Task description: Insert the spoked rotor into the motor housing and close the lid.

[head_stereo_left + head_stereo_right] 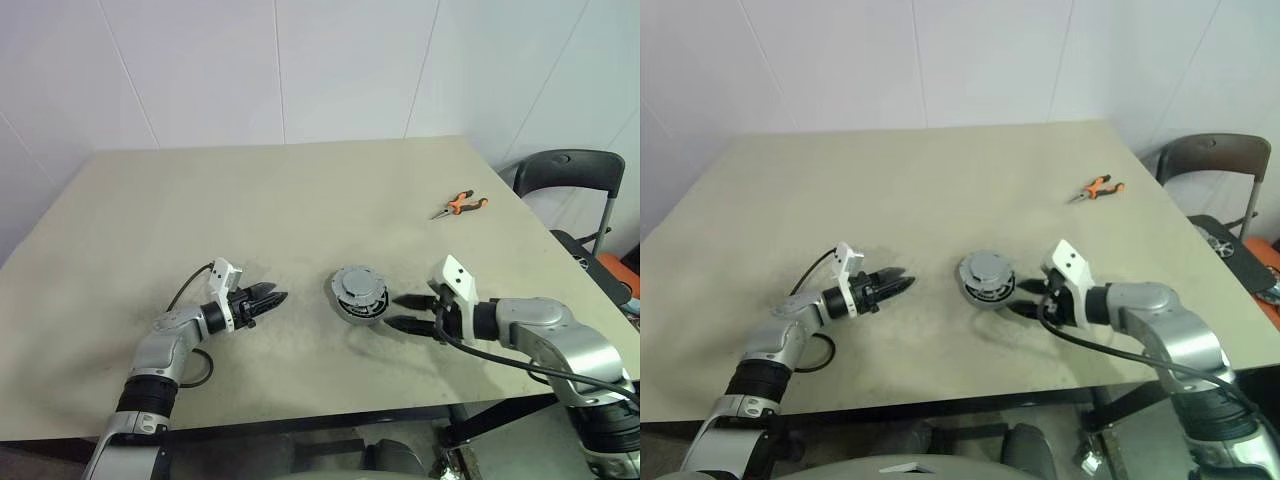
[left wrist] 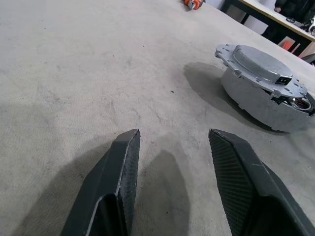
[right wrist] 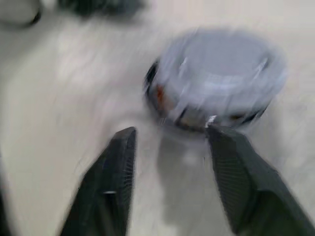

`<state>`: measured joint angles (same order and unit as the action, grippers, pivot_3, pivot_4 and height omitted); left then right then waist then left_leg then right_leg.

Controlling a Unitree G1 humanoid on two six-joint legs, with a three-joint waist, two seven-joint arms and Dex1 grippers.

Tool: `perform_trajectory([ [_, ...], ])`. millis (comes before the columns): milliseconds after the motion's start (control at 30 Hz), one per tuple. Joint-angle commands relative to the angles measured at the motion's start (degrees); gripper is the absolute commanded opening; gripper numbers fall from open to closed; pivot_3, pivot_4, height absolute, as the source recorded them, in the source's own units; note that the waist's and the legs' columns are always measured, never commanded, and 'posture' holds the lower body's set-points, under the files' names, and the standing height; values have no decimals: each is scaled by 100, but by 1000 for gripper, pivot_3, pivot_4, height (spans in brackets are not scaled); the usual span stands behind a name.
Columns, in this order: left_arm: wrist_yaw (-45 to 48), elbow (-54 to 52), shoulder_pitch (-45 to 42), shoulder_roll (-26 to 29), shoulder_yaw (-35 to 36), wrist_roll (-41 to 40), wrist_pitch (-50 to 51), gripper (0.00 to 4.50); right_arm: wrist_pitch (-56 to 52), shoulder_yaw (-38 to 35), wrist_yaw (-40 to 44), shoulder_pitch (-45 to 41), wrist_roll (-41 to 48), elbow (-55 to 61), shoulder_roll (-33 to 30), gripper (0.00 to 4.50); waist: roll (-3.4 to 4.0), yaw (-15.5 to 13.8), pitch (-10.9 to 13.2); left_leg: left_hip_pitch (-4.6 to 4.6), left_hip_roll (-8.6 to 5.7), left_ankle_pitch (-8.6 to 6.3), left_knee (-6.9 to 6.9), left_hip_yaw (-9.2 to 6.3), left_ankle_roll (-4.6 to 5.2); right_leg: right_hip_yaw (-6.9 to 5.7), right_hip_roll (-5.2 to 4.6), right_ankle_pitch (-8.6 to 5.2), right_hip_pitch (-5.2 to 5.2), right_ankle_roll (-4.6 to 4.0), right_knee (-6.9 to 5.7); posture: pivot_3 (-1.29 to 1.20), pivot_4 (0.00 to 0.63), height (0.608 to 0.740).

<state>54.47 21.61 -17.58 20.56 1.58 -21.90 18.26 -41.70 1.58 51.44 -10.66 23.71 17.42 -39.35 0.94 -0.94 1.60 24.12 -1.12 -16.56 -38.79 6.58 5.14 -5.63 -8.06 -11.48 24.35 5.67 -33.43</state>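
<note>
Motor housing (image 1: 359,296) sits on the table (image 1: 280,200) between the two arms, with the grey lid (image 2: 260,61) lying askew on top of it. The spoked rotor is presumably inside; I cannot confirm that.

Right gripper (image 1: 410,312) hovers just beside the housing's right flank, its two black fingers apart and holding nothing; one fingertip (image 3: 216,132) looks very close to the rim, though blur keeps me from saying whether it touches. Left gripper (image 1: 268,297) rests low on the housing's other side, a little way off, fingers apart and empty, pointing toward the stack.

Judging by the metal and copper windings glimpsed under the lid's edge, the assembly is likely heavy for its size, rigid and smooth-walled. The safest hold would be across the side wall, below the lid's flange, not on the thin tabs.

The stack is round, so it has no long axis on the table; its axis runs vertically, lid face up.

Orange-handled pliers (image 1: 458,205) lie well apart, toward the far right.
</note>
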Motion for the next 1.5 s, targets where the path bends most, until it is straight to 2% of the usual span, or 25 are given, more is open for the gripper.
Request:
perform_trajectory([
  [33,-70,-56,158,10,-4,33,104,2359,136,-71,-265,-124,5,171,149,3643,0,0,0,3,-1,0,0,0,0,0,0,0,2,0,1,0,0,740],
  [100,-75,-129,178,23,-1,16,157,2359,31,74,-450,-158,-76,215,218,4292,0,6,0,5,-1,0,0,0,0,0,0,0,3,0,4,0,0,740],
  [133,-78,-159,185,31,-1,13,177,2359,9,158,-519,-176,-108,194,277,4475,0,7,0,6,-2,0,0,1,0,0,-1,0,4,0,5,0,0,740],
  [333,-28,-208,167,94,11,2,247,2359,350,598,-1129,-475,-612,-195,803,4475,1,24,0,6,-1,0,0,1,0,0,1,0,7,-1,1,0,0,740],
  [467,29,-157,137,173,45,-3,263,2359,535,286,-1272,-634,-438,-402,1167,4475,1,18,0,9,-1,0,1,1,-1,0,3,1,9,0,1,0,0,740],
  [633,44,-130,93,224,62,2,318,2359,576,540,-1342,-735,-730,-665,1147,4475,1,32,0,16,-2,1,3,1,-5,-1,5,1,18,-1,0,0,0,740],
  [867,-72,-79,-103,149,25,28,431,2359,647,698,-1457,-827,-880,-970,1439,4475,2,20,1,14,4,9,3,1,-17,-1,10,2,22,-2,-15,0,0,740],
  [1233,-17,160,125,66,-45,112,1,2359,880,818,-1451,-834,-1133,-1292,1512,4475,6,23,-2,2,5,12,1,1,-22,-1,11,4,14,-7,-22,0,0,740],
  [1367,-85,155,92,-9,-89,138,-13,2359,1013,781,-1410,-821,-1174,-1384,1499,3632,7,15,-4,0,4,12,1,1,-22,-1,10,5,11,-6,-22,0,0,740],
  [1500,-121,161,41,-38,-105,148,10,2359,1027,769,-1555,-822,-1300,-1478,1497,3538,11,14,-7,-3,4,12,0,1,-22,-1,10,5,8,-6,-22,0,0,740],
])
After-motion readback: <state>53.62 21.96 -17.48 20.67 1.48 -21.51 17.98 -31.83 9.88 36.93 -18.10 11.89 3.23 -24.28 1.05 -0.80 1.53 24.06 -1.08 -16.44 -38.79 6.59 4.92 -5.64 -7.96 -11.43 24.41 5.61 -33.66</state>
